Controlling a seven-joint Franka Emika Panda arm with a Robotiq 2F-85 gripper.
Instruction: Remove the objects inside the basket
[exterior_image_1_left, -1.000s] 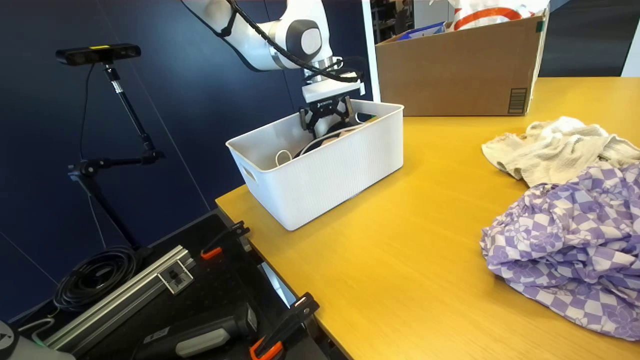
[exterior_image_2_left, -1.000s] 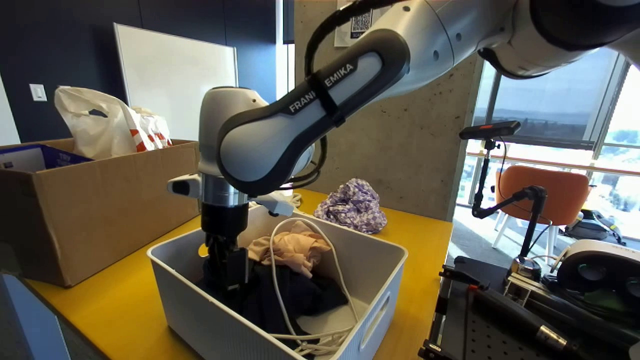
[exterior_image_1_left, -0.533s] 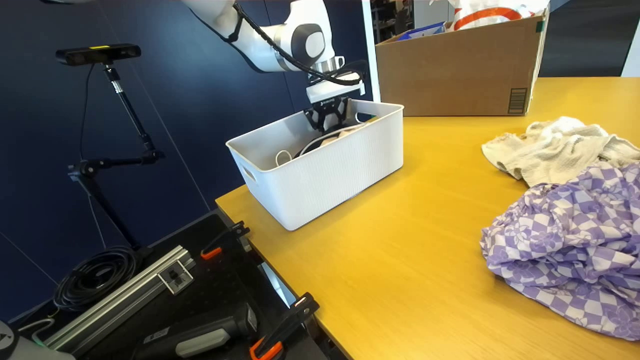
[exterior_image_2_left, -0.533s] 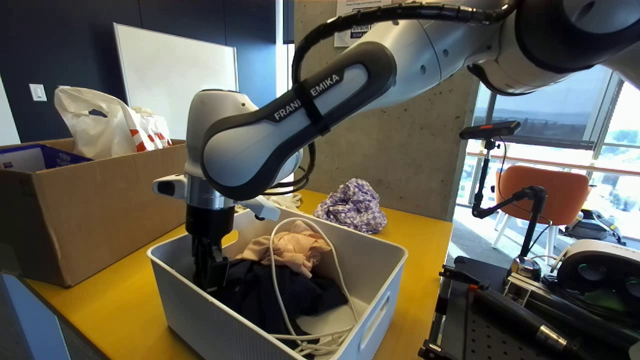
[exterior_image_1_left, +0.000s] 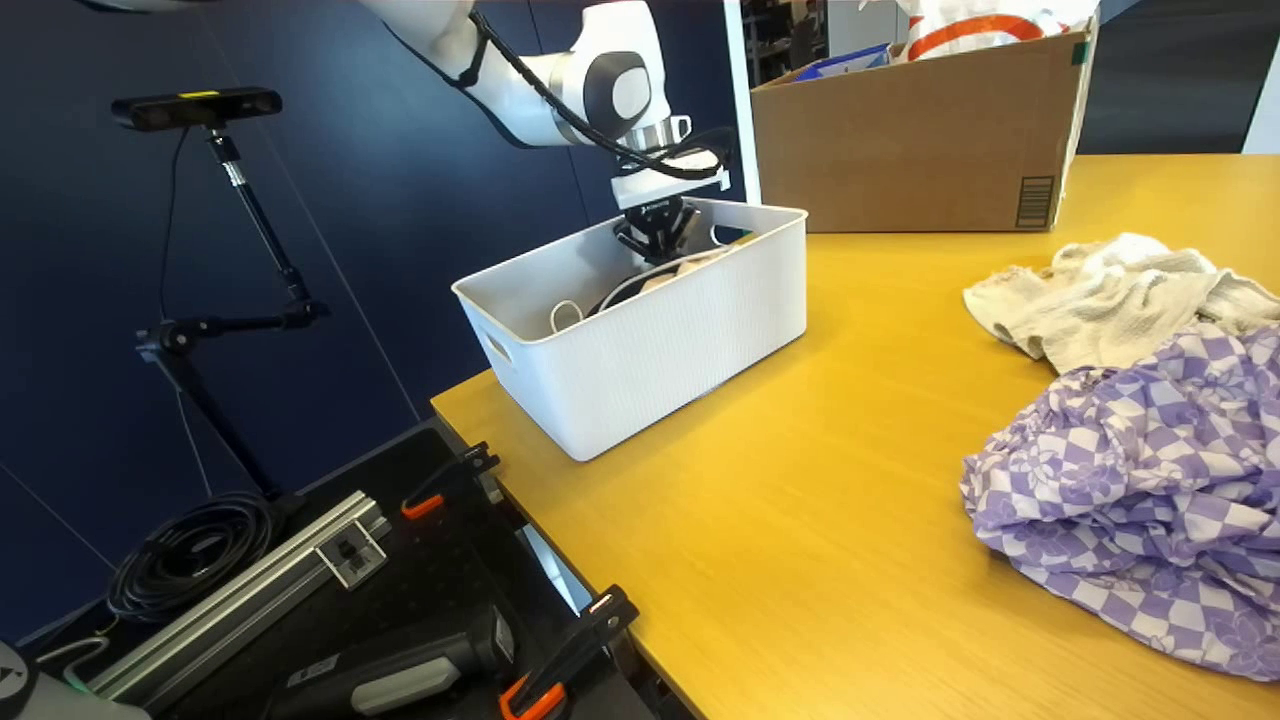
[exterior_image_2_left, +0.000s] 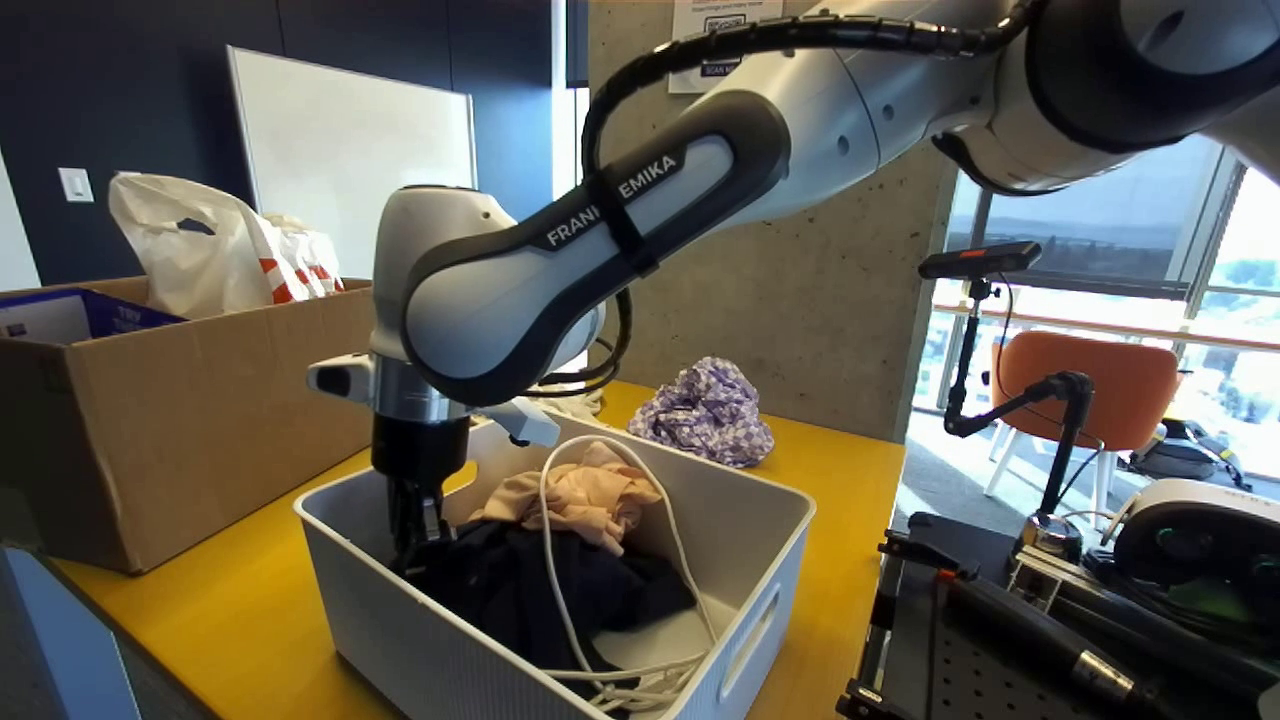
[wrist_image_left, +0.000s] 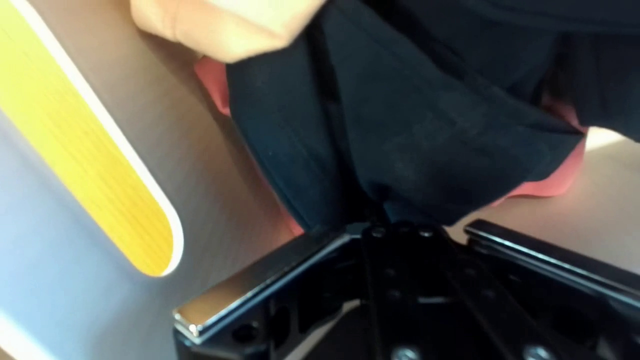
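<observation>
The white basket (exterior_image_1_left: 680, 350) stands on the yellow table. Inside it my gripper (exterior_image_2_left: 425, 555) points down at the end close to the cardboard box. In the wrist view the jaws of the gripper (wrist_image_left: 400, 227) are together, and folds of the navy garment (wrist_image_left: 410, 115) run into the fingertips, pinched there. Most of that navy garment (exterior_image_2_left: 575, 590) still rests in the basket. Beside it lies the peach garment (exterior_image_2_left: 590, 495). Strips of a pink garment (wrist_image_left: 555, 177) peek out from under the navy one. The lilac-checked garment (exterior_image_1_left: 1130, 490) is on the table, outside the basket.
A white cable (exterior_image_2_left: 545, 500) loops up over the navy cloth inside the basket. The brown cardboard box (exterior_image_1_left: 910, 140) with plastic bags is close to the basket's end. A cream cloth (exterior_image_1_left: 1110, 300) lies by the checked garment.
My gripper has shifted inside the basket towards the end near the cardboard box. Its fingers, spread apart a second ago, have come together on the navy garment.
</observation>
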